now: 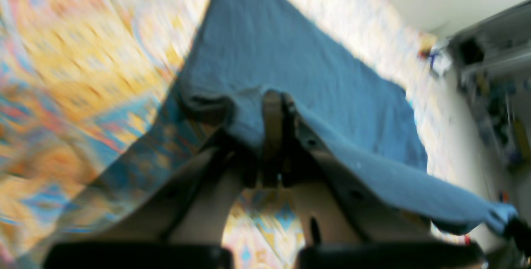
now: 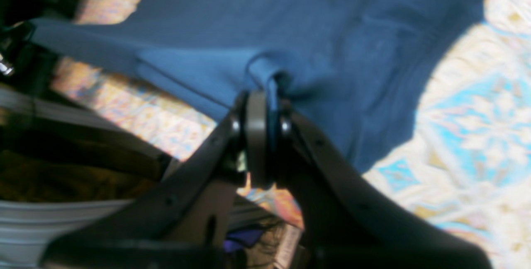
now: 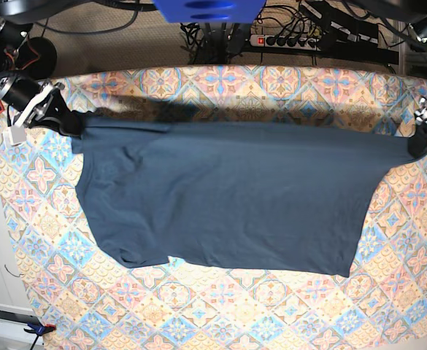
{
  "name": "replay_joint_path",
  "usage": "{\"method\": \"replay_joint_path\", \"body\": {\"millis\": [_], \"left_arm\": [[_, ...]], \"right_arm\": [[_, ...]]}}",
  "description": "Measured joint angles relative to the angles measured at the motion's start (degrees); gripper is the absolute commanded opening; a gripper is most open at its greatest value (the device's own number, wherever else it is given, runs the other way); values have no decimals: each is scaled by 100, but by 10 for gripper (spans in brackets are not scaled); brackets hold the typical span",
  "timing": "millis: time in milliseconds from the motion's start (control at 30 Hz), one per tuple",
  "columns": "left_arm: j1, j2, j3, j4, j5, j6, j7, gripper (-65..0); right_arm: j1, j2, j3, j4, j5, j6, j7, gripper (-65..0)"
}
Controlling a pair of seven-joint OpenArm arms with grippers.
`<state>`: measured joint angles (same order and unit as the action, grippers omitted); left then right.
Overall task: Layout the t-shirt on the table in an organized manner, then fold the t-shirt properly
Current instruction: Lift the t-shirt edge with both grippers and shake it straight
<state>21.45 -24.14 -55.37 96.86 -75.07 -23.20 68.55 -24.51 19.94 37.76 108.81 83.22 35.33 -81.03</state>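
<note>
Left wrist view: the left gripper (image 1: 274, 107) sits at centre frame, its fingers (image 1: 271, 113) pinched tight on an edge of the t-shirt (image 1: 290, 61), which stretches away toward the upper middle and trails to the lower right. The patterned table (image 1: 83, 53) fills the left side, blurred.

Right wrist view: the right gripper (image 2: 263, 107) has its fingers (image 2: 255, 124) clamped on a bunched fold of the shirt at centre; the cloth spreads across the top of the frame.

Base view: the t-shirt (image 3: 228, 197) hangs stretched between both arms, its top edge taut across the upper half, its lower part lying on the table (image 3: 271, 313).

Risk: only a thin pinch holds each corner, so a pull apart could slip the fabric free; uneven lowering would leave the bunched lower-left sleeve creased.

No readable writing or label shows
</note>
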Motion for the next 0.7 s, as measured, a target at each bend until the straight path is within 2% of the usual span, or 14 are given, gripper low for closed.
{"method": "replay_joint_path", "body": {"millis": [100,233,300,433,567,700], "left_arm": [[59,2,-422,-11,50,9,413,-650],[26,13,-479,-11,63,22,586,-650],[107,9,-479,-9,208,24,555,-650],[240,26,-505,-20,660,28,584,-650],[164,44,-511,-26,850,24,579,-650],[-57,35,-511,-39,911,24,577,-650]], "right_arm": [[-52,-24,-120,0,68,2,-98,-643],[-33,7,-584,7,72,0,7,-643],[-337,4,-927,31,109,-2,120,-643],[-1001,-11,-1281,11,-57,0,-92,-643],[-931,7,-1687,7,-17,0,50,-643],[-966,2,-1749,26,52,-2,15,-643]]}}
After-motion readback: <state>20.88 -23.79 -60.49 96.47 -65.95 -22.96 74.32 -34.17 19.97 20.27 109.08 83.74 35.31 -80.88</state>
